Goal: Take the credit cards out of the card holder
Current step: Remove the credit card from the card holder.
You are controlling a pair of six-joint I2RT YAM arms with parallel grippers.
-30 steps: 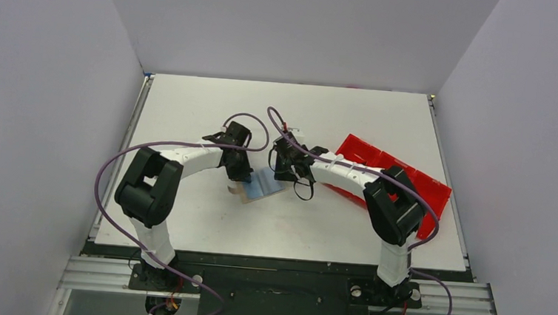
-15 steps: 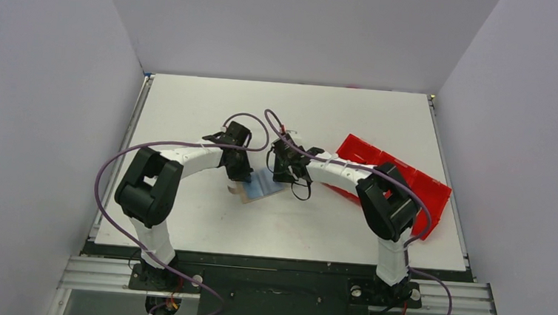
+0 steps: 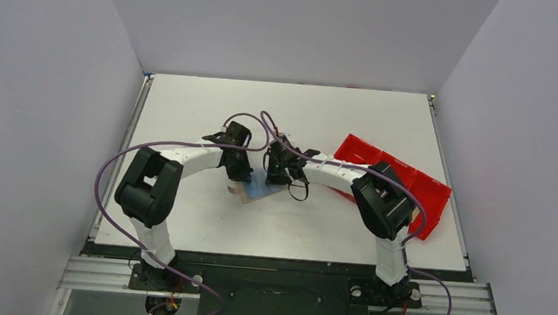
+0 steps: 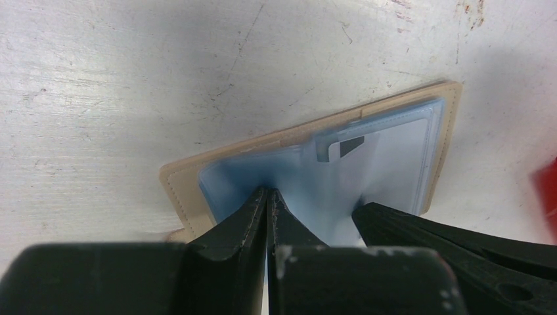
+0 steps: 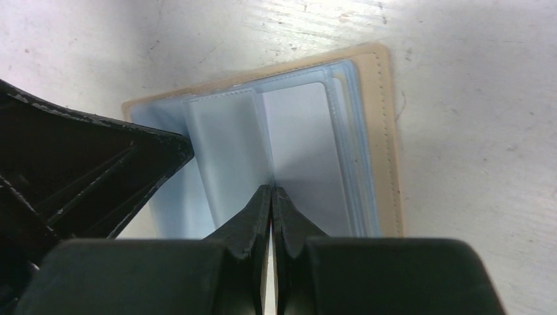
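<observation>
From above, the small tan-brown open card holder (image 3: 241,193) lies in the middle of the white counter (image 3: 324,109), between the two arms. Both black arm ends cover much of it, so we see only a tan strip and some light blue. Its long side runs left to right, with the right end a bit farther away. A red plastic tray (image 3: 419,183) sits near the right arm. Plain grey walls (image 3: 293,25) stand all around.

From the left wrist, the left jaws are pressed tight together, their tips on the holder's light blue clear pockets (image 4: 236,180). We cannot tell if a thin sheet is pinched there. The near part of the holder is hidden. Its tan edge (image 4: 309,134) climbs towards the upper right. The pale grey credit cards (image 4: 394,157) look blurry. The counter is scratched.

From the right wrist, the right jaws are also squeezed together, touching the crease between two pockets. A grey card (image 5: 302,151) shows inside. The holder's bottom is hidden, and its tan edge (image 5: 382,131) runs up and down.
</observation>
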